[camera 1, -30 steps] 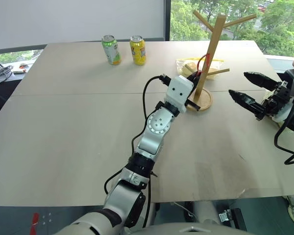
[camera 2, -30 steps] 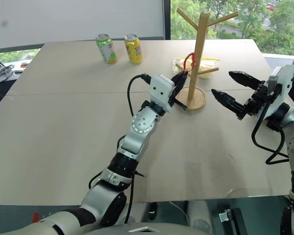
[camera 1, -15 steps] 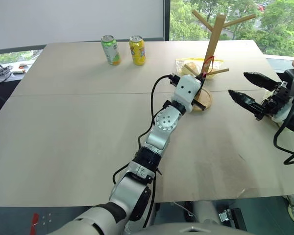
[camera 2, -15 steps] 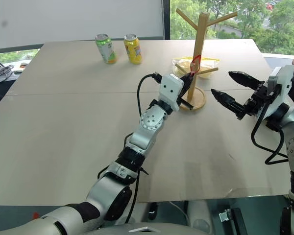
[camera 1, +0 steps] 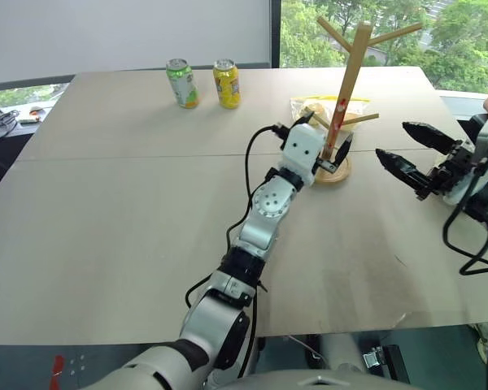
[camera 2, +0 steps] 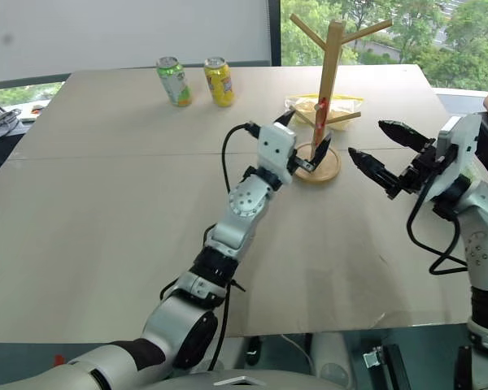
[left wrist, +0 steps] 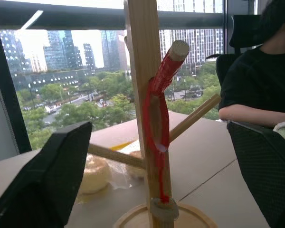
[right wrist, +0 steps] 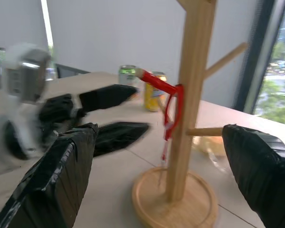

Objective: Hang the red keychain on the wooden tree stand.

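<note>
The wooden tree stand [camera 1: 351, 65] stands at the back right of the table. The red keychain [left wrist: 156, 109] hangs from one of its lower pegs, draped down along the pole, free of any finger. My left gripper [camera 1: 325, 134] is open, with one finger on either side of the pole just above the round base [camera 1: 340, 172], not touching the red keychain [right wrist: 171, 107]. My right gripper [camera 1: 393, 139] hovers open to the right of the stand, pointing at it, with nothing between its fingers.
A green can [camera 1: 182, 82] and a yellow can [camera 1: 226, 82] stand at the back of the table. A clear bag with bread rolls [camera 1: 312, 109] lies just behind the stand. A person in black [left wrist: 256, 80] sits past the table's right edge.
My left gripper has opened and let go of the red keychain, which now hangs on the peg. The hand has drawn back a little from the pole. The right gripper has shifted and turned a little.
</note>
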{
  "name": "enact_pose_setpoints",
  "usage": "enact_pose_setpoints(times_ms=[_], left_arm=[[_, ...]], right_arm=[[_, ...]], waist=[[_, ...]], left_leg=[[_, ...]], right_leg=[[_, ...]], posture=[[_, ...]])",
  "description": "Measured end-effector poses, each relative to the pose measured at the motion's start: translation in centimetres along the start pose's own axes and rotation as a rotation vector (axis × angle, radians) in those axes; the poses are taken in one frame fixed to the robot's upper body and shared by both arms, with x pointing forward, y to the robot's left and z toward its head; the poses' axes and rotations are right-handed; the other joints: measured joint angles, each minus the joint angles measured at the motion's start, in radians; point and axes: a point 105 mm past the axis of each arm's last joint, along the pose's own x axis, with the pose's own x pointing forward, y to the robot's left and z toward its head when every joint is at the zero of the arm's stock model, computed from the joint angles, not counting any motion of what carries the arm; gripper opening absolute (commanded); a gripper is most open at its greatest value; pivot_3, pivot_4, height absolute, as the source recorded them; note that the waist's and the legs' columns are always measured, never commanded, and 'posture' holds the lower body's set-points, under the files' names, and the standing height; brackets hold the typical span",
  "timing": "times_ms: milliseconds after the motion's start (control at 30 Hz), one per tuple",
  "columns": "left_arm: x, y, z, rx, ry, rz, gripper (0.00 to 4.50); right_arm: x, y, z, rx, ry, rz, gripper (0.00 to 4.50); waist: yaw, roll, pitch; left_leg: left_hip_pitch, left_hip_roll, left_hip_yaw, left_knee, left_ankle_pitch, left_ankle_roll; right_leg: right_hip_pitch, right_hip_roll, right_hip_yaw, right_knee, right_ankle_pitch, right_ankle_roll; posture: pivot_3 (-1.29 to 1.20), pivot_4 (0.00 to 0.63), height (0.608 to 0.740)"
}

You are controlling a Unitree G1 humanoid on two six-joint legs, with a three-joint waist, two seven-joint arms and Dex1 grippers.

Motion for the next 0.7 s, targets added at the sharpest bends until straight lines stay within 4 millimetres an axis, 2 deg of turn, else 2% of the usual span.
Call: enact_pose_setpoints(times_ms=[67,167,267,500,700], left_arm=[[-2.2,2.5,-0.9,-0.025,0.042,0.090,4.46],[-6.5,6.5,-3.0,-0.023,0.154,0.248,4.46],[-10.0,9.3,-4.1,-0.010,0.244,0.379,4.46],[-14.6,12.7,-4.0,0.041,0.310,0.574,4.46],[-16.3,13.5,-4.3,0.052,0.349,0.635,4.46]], right_arm=[[-0.1,-0.6,-1.7,0.002,0.011,-0.080,4.50],[-0.8,-1.4,-4.7,0.024,0.031,-0.215,4.50],[-1.2,-2.1,-6.8,0.035,0.032,-0.321,4.50],[-2.1,-2.7,-10.7,0.020,0.060,-0.456,4.50],[-2.3,-2.9,-12.1,0.036,0.055,-0.497,4.50]], waist=[[-0.008,0.000,0.000],[-0.013,0.001,0.000],[-0.009,0.001,0.000],[-0.010,0.001,0.000],[-0.011,0.001,0.000]], left_leg=[[0.001,0.000,0.000,0.000,0.000,0.000],[0.001,0.000,0.000,0.000,0.000,0.000],[0.001,-0.001,0.000,0.000,0.000,0.000],[0.002,-0.002,0.000,0.000,0.000,0.000],[0.002,-0.002,0.000,0.000,0.000,0.000]], right_leg=[[0.000,0.000,0.000,0.001,0.000,0.000],[-0.001,0.001,0.001,0.003,0.000,0.000],[-0.001,0.001,0.002,0.003,0.000,0.000],[-0.001,0.000,0.002,0.003,0.000,0.000],[-0.001,0.000,0.002,0.003,0.000,-0.001]], posture=[[0.00,0.150,0.740],[0.00,0.150,0.740],[0.00,0.150,0.740],[0.00,0.150,0.740],[0.00,0.150,0.740]])
